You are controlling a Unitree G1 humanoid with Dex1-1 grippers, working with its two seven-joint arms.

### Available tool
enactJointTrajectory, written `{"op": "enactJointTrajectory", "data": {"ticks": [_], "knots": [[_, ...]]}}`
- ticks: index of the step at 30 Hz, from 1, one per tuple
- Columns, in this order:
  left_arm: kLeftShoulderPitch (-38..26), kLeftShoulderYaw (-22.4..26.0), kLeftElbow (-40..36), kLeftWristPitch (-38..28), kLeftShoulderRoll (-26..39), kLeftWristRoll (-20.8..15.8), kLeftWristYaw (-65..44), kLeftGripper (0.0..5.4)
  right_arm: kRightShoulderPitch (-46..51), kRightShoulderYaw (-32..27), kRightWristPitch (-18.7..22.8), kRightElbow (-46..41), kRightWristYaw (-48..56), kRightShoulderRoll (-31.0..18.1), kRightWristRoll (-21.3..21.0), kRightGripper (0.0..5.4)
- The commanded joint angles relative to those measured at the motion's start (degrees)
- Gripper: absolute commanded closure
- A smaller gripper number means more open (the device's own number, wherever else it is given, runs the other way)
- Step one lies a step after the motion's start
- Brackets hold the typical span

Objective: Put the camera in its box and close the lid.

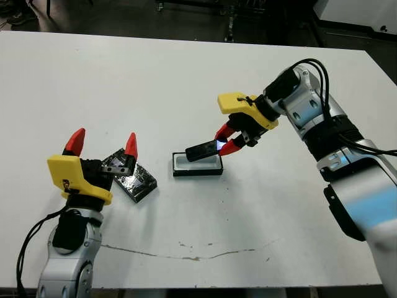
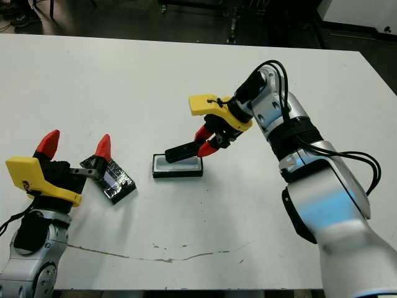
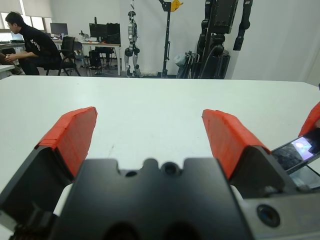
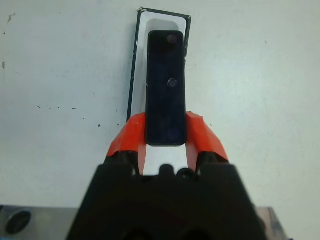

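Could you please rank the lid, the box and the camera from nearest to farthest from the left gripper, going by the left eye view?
1. Lid: right beside the left gripper.
2. Box: mid-table, toward the robot's right.
3. Camera: just above the box, pinched by the right gripper; nearly tied with the box.

The matte-black camera (image 4: 166, 87) is hovering over the white-lined, black-walled box (image 1: 197, 165); the lid (image 1: 130, 178) is gleaming speckled black.
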Motion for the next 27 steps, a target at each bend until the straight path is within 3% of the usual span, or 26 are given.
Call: {"op": "enactJointTrajectory", "data": {"ticks": [1, 27], "knots": [[0.59, -0.16, -0.38, 0.26, -0.06, 0.50, 0.48, 0.00, 0.71, 0.59, -1.32, -0.32, -0.86, -0.14, -0.85, 3.74], [0.90, -0.38, -0.51, 0.17, -0.97, 0.36, 0.57, 0.00, 0.79, 3.53, 2.73, -2.85, 0.38, 2.41, -2.71, 3.74]]}}
